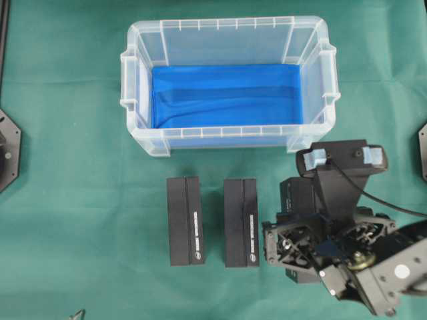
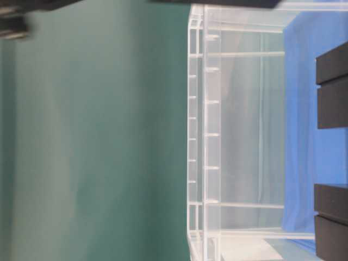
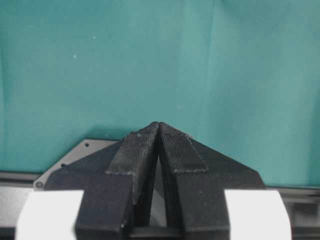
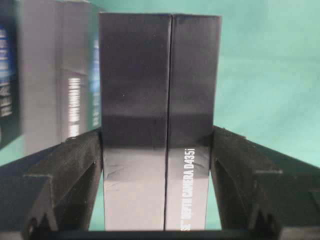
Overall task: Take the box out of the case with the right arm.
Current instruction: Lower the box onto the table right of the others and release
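The case is clear plastic with a blue lining; two of three black boxes (white lettering) lie on a green cloth.

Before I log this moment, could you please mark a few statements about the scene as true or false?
1. The case holds no box; only its blue lining shows. True.
2. Three boxes lie free on the green cloth. False: two boxes lie free, and the third box sits between the right gripper's fingers.
3. The left gripper is shut and holds nothing. True.
4. The right gripper is above the case. False: it is outside the case, in front of it.
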Motion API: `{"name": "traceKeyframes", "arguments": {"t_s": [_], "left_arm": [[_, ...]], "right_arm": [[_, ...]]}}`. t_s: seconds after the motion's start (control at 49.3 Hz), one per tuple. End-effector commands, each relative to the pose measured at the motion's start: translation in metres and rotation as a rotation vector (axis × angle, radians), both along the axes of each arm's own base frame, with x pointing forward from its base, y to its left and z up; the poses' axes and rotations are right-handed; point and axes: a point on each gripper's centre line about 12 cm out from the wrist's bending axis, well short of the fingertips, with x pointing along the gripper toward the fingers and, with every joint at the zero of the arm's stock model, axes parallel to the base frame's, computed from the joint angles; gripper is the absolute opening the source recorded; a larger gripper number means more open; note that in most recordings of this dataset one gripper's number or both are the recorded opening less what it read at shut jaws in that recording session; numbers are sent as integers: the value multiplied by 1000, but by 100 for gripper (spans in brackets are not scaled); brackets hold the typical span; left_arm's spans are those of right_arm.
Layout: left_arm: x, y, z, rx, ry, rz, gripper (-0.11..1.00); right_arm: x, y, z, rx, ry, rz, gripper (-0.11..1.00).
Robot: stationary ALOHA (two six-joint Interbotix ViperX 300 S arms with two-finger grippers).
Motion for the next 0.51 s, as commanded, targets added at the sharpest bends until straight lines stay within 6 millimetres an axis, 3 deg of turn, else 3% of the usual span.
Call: {"name": "traceKeyframes", "arguments": {"t_s": [0.0,0.264,0.487], "left_arm": [[2,0,3,2,-10,-2,0],[2,0,2,2,-7,-2,0],[2,0,2,2,-5,-2,0]], "right_arm": [[-3,3,-6,40,-21,6,65],[-12,1,-58,90,-22,-16,65],[-19,-5,-74,78,-5,-48,65]]}}
